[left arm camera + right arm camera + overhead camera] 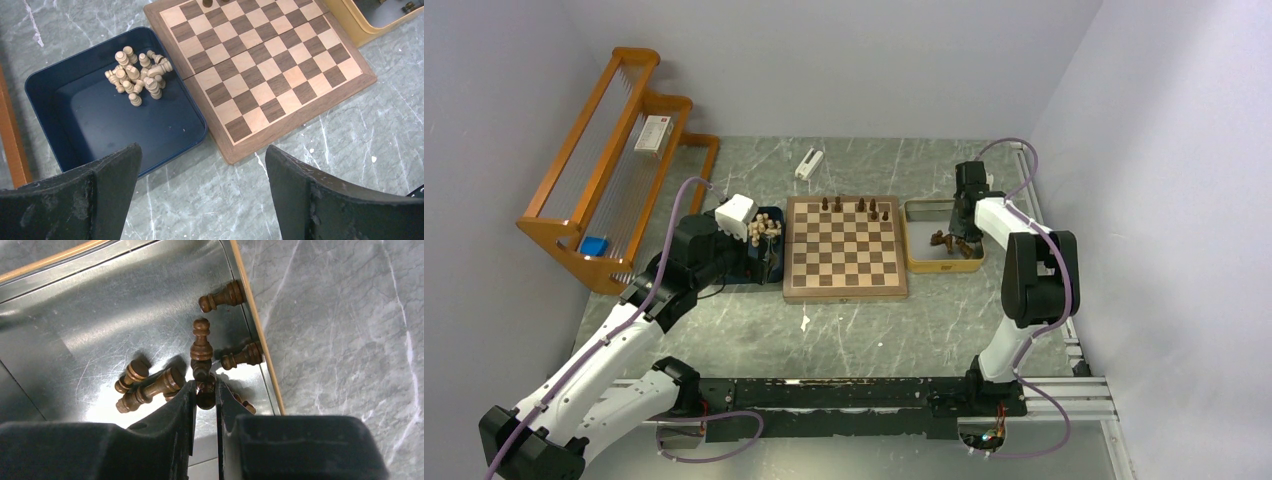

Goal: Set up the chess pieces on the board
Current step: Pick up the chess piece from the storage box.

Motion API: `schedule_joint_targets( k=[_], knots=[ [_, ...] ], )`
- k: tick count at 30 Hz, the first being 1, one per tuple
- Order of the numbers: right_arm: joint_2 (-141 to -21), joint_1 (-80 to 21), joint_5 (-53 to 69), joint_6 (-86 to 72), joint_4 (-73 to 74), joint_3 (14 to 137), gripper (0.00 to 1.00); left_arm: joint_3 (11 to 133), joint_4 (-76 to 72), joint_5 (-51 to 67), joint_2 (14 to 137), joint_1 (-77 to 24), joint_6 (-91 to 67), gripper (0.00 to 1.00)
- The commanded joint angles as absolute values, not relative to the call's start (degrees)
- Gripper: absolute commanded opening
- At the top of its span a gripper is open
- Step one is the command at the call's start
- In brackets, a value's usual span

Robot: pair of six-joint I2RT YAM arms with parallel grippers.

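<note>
The board (845, 292) lies mid-table, with several dark chess pieces (861, 208) standing on its far rows. Pale chess pieces (139, 76) are heaped in a dark blue tray (115, 125) left of the board (300, 115). My left gripper (202, 155) hangs open over the table by the tray's near corner, with nothing between its fingers. My right gripper (205, 387) is down in the yellow tray (255, 320), its jaws shut on the round head of a dark piece (205, 397). Several more dark pieces (201, 342) lie around it.
A wooden rack (609, 170) stands along the left edge. A small white object (808, 163) lies behind the board. The yellow tray (944, 266) sits right of the board, close to the right rail (1064, 300).
</note>
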State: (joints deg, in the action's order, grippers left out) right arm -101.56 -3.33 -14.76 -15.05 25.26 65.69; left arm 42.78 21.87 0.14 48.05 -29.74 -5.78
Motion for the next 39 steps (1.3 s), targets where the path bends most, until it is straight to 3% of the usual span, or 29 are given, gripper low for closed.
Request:
schedule_joint_targets(
  k=[1,25,39],
  knots=[
    [-98.34,-2.89,-15.57,-15.77,27.17,68.55,0.14,43.07,20.31,0.22,47.76,-29.97,-5.36,0.98],
    [-97.02,-3.86,-12.21,-15.24,30.26,73.56,0.14,43.07,20.15,0.65,47.79,-29.97,-5.36,0.98],
    [-90.71,-4.31,6.56,-27.88,23.74,67.95,0.13,45.67,18.16,3.12,51.26,-29.95,-12.22,0.98]
  ],
)
